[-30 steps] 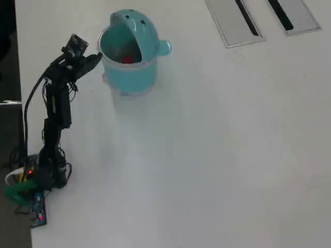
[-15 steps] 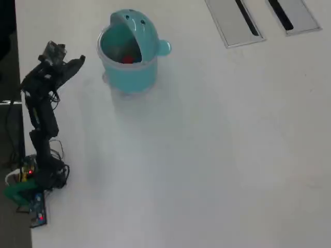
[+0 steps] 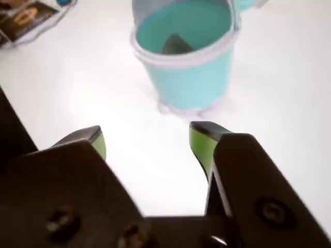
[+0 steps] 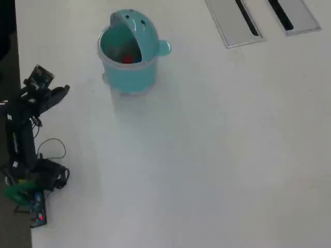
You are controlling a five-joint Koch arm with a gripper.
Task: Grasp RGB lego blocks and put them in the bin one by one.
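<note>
Closest to the wrist camera, the black gripper (image 3: pixel 150 138) fills the lower half of the wrist view, its body blurred and cut off by the bottom edge. Its two jaws stand partly open with bare white tabletop (image 3: pixel 289 77) between them and nothing held. Each jaw ends in a green pad; only the upper corner of the left pad (image 3: pixel 98 142) shows, while the right one (image 3: pixel 201 144) is plainer.

Beyond the jaws, upright on the tabletop and well apart from them, stands the round teal bin (image 3: pixel 189 77). Its mouth faces the camera, and the top of its lid is cut off by the upper edge of the wrist view. Inside it sits a dark shape that cannot be made out from here.

In the overhead view, the arm (image 4: pixel 23 129) is at the far left edge of the tabletop, folded over its base among tangled wires, with the gripper (image 4: pixel 59 93) pointing right toward the bin (image 4: pixel 129 67) but clear of it. Looking down into the bin, a small patch of red (image 4: pixel 126 58) shows at the bottom, likely the red lego block; it is too small and soft to be sure. The blue and yellow-green blocks cannot be seen in either view.

At the far right top of the overhead view lie two grey slotted panels (image 4: pixel 227 26), both partly cut off by the frame. In the wrist view's upper left corner a brownish flat object (image 3: pixel 26 18) is blurred beyond telling.
</note>
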